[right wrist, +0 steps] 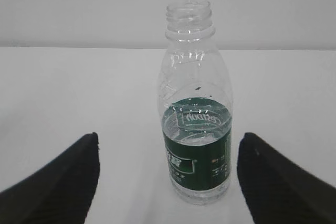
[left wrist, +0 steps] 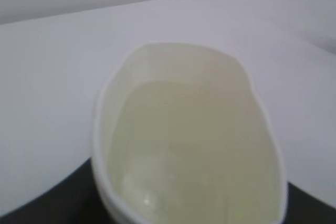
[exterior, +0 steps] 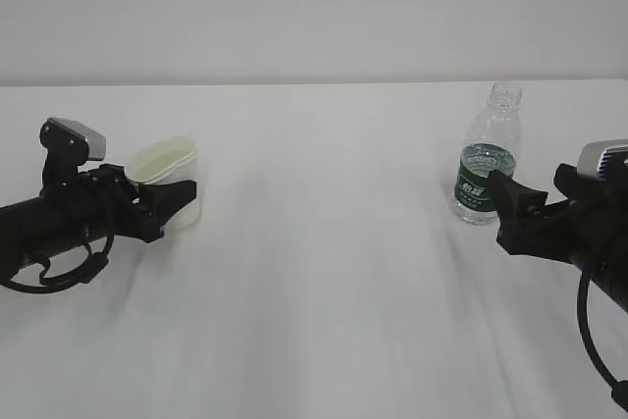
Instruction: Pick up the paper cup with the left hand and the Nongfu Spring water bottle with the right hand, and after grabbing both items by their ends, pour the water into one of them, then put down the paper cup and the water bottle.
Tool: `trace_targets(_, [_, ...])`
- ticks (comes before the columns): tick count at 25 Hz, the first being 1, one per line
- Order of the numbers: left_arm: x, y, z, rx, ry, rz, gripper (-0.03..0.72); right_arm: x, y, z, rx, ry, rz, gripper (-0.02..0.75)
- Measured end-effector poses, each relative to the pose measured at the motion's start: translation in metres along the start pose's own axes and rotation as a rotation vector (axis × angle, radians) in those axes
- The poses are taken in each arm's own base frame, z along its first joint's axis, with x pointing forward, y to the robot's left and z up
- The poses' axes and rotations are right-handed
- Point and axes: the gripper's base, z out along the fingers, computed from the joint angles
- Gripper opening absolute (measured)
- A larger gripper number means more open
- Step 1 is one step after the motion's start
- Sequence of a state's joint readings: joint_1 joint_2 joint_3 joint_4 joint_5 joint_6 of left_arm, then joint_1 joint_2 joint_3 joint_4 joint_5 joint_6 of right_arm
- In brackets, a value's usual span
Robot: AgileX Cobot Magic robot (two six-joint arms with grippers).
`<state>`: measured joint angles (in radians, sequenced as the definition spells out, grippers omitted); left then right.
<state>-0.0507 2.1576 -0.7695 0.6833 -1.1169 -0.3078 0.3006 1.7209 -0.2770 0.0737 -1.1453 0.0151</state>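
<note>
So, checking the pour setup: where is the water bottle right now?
In the exterior view the water bottle stands upright on the table's right side, just ahead of the right gripper, whose open jaws flank it without touching.

One paper cup [exterior: 165, 166], one water bottle [exterior: 486, 159], two robot arms, one white table [exterior: 324, 272]

A plain white table [exterior: 324, 272] — smooth and bare-looking — meets a pale wall [exterior: 314, 7] behind.

Squeezed paper cup [exterior: 165, 166], upright uncapped bottle [exterior: 486, 166]
</note>
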Motion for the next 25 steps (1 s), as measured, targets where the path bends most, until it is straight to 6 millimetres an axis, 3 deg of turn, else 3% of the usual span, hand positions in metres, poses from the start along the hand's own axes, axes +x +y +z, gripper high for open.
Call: trace_targets(25, [0.015,-0.004,-0.011,-0.041,0.045,0.002,0.417,0.0,0.001,0.0,-0.006,0.0,0.013,0.596])
